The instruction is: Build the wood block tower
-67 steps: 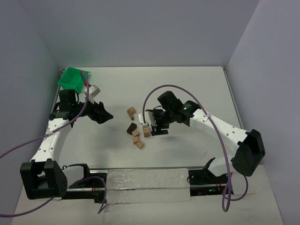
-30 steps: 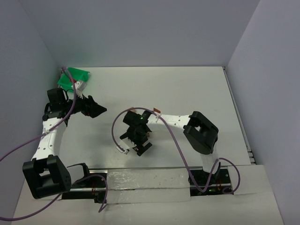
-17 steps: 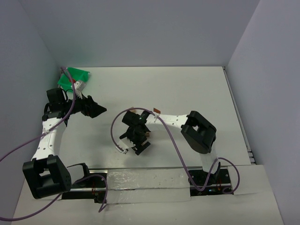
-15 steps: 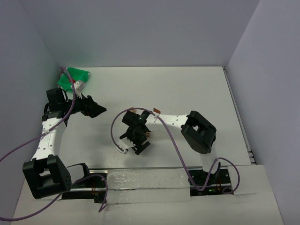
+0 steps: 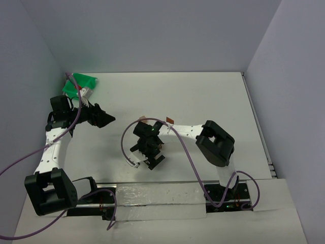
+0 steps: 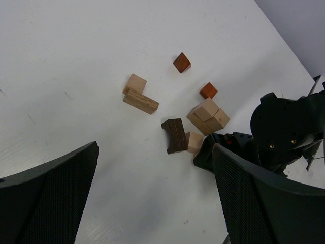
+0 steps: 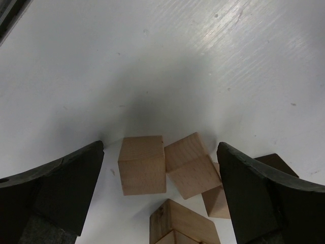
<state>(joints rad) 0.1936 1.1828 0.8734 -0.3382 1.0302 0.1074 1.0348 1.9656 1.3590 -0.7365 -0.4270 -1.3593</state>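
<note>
The wood blocks lie loose on the table and no tower shows in any view. In the left wrist view I see two reddish cubes (image 6: 182,62), a tan cube against a long tan cuboid (image 6: 141,100), a dark brown block (image 6: 175,135) and a tan cluster (image 6: 208,114). My right gripper (image 7: 160,147) is open and straddles two tan cubes (image 7: 142,165) without touching them. Another tan cube (image 7: 216,201) lies just behind those cubes. From above, the right gripper (image 5: 151,152) hides most of the blocks. My left gripper (image 6: 155,168) is open, holds nothing, and stands left of the blocks (image 5: 106,120).
A green bin (image 5: 78,84) sits at the far left corner of the table. The right arm (image 5: 216,142) is folded across the table's middle, with its purple cable looping beside the blocks. Grey walls close in the table at the back and on both sides.
The right arm has swung in from the right and now stands over the blocks. The left gripper has drawn back to the left. In the last second the right gripper has only shifted slightly.
</note>
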